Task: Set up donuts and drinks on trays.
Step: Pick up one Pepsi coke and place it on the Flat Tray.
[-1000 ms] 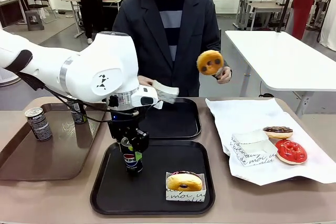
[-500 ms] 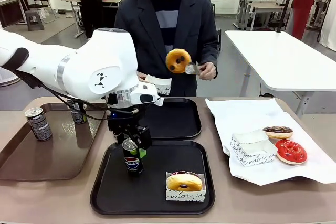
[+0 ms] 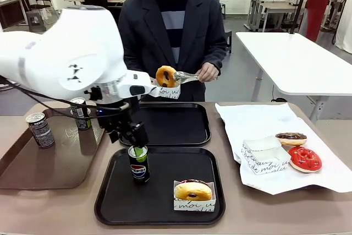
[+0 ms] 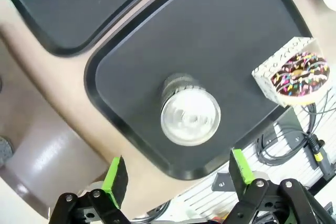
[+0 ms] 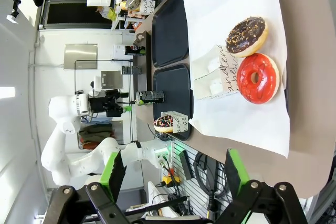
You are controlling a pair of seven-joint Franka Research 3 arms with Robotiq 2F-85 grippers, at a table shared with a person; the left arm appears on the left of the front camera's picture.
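From the front, Pepsi can [image 3: 138,164] upright on near black tray [image 3: 165,177], just under left jaws, spread and released; by left wrist, silver can top centred beyond parted green pads [image 4: 116,174], untouched; by right wrist, right jaws wide apart, gripping nothing, can well off.

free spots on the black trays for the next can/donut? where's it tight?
Far tray: whole floor bare; a person holds a donut over its far edge. Near tray: bare back-right quarter, right of the Pepsi can and behind the sleeved donut, plus the front-left corner. Tight: around the can, where the left fingers hang open just above.
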